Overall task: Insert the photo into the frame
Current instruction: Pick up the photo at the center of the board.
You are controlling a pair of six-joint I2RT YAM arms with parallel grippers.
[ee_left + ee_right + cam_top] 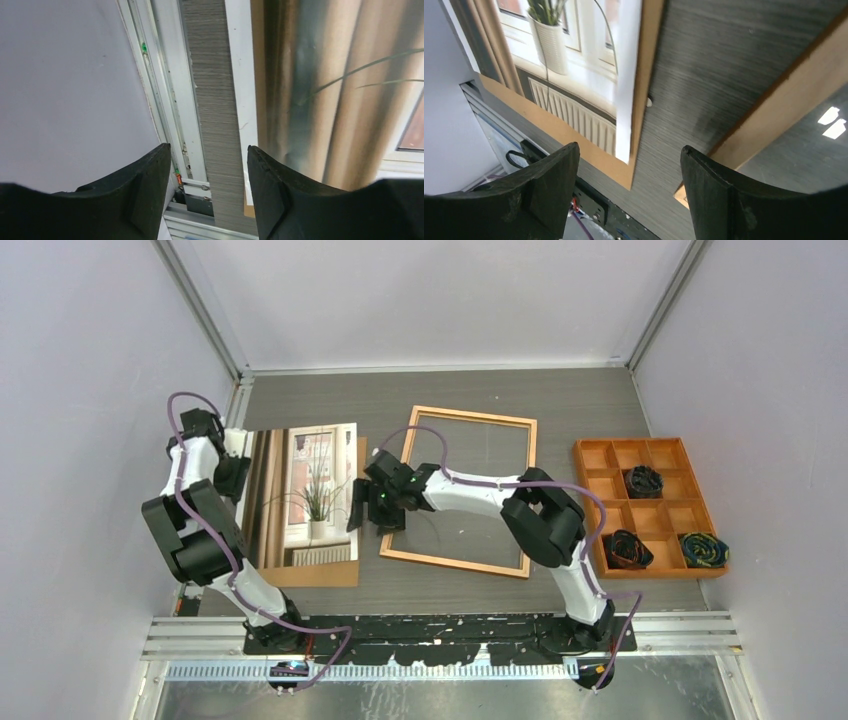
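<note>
The photo (305, 490), a potted plant by a window, lies face up on a brown backing board (312, 574) at the left of the table. To its right lies the frame (470, 418), thin orange-brown wood around clear glass. My left gripper (238, 483) is open over the photo's left edge; its right finger (272, 192) is above the photo (325, 100), with bare table in the gap. My right gripper (361, 508) is open between the photo's right edge (574, 65) and the frame's left rail (774, 105), above the board's corner (624, 172). Neither gripper (208, 147) (629, 147) holds anything.
An orange compartment tray (605, 485) with three dark coiled bundles stands at the right. Grey walls close in both sides and the back. A metal rail (170, 100) runs along the left wall beside the photo.
</note>
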